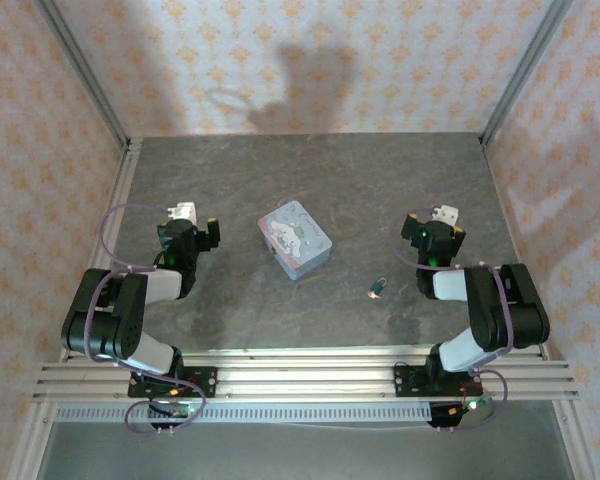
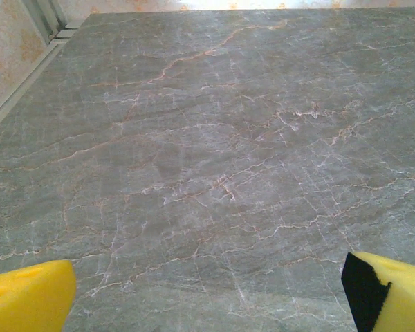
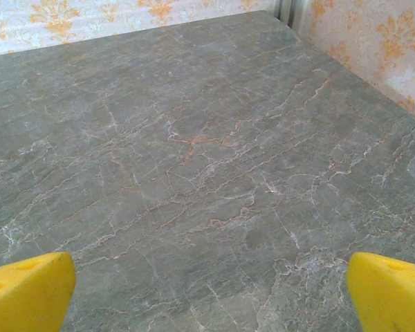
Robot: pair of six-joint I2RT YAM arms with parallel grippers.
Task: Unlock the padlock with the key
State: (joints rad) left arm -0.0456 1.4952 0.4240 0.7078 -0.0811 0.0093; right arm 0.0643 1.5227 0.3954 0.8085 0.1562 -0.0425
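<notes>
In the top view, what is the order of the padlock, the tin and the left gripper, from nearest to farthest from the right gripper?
From the right gripper:
1. Padlock, close by, to its left and nearer the front.
2. Tin, in the middle.
3. Left gripper, far over on the left side.

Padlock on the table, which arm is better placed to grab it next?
Right, probably. The padlock lies near the right gripper, which is open and empty. The left gripper is open too, but sits much farther off, past the tin.
</notes>
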